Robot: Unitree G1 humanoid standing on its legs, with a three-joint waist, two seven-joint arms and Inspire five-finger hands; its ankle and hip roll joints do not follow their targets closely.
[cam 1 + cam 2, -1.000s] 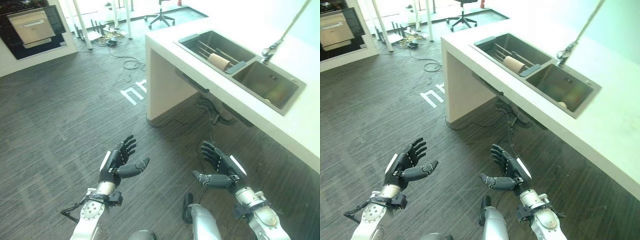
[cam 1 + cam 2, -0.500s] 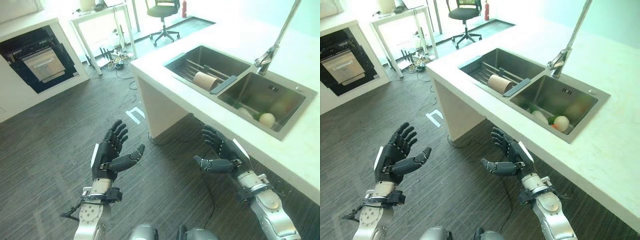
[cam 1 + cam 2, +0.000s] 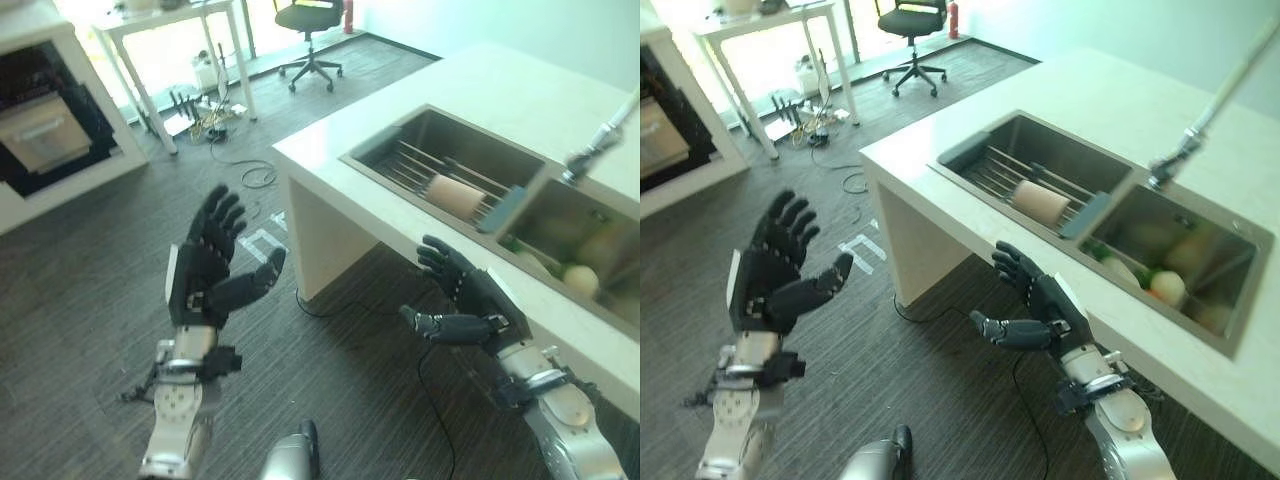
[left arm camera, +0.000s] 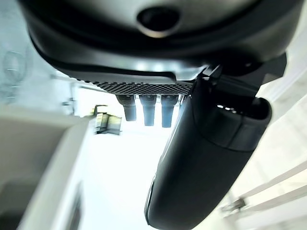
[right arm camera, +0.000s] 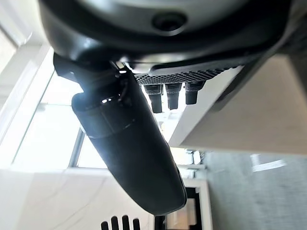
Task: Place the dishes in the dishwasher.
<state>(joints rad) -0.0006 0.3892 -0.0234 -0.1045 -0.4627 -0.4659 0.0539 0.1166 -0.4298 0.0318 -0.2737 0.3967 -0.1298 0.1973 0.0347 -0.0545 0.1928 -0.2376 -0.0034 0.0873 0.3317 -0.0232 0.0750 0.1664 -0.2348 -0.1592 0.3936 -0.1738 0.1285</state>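
Nearest, left hand [image 3: 200, 275] and right hand [image 3: 470, 305] raised over the floor [image 3: 90, 330], fingers spread wide, palms facing each other, holding nothing. Beyond the right hand, on the table [image 3: 480, 100], a double sink [image 3: 400, 140] with a tan cup [image 3: 455, 196] lying on its side on the rack [image 3: 410, 165], vegetables [image 3: 1168, 288] in the other basin. Farthest, at far left, an open dishwasher [image 3: 45, 130], well apart from the sink.

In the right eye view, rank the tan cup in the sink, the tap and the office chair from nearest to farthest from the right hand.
From the right hand, which is held open in front of the counter:
1. Tan cup, lying on the rack in the near sink basin.
2. Tap, behind the sink, between the basins.
3. Office chair, far across the room by the window.
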